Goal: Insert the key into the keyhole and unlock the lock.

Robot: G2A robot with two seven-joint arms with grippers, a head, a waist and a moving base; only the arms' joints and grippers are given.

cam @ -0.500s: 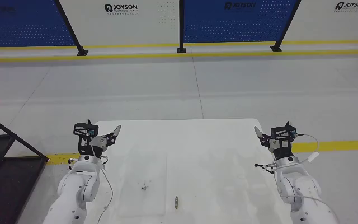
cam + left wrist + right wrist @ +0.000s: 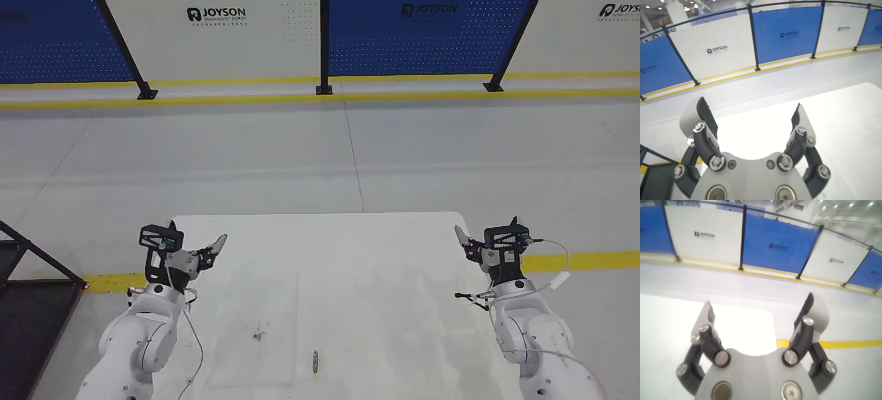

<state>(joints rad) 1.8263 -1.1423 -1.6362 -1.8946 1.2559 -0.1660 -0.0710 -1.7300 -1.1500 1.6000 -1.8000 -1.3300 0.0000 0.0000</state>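
Both grippers hang open and empty at the far corners of the white table [image 2: 400,260], with the task's things untouched near the front edge.

The left gripper [image 2: 749,104] is spread wide over its far corner, holding nothing; the right gripper [image 2: 759,298] is likewise spread and empty at the opposite corner. Well apart from both, near the front of the table, lie a small dark object [image 2: 258,333], probably the key, and just beside it a small grey object [image 2: 315,361], probably the lock; both are too small to be sure. The work seems to be at its very start: reaching for the key. Next, one arm needs to come down over the key and close on it. Compared with half a second earlier, the left arm has edged inward over the table; the right has not moved.
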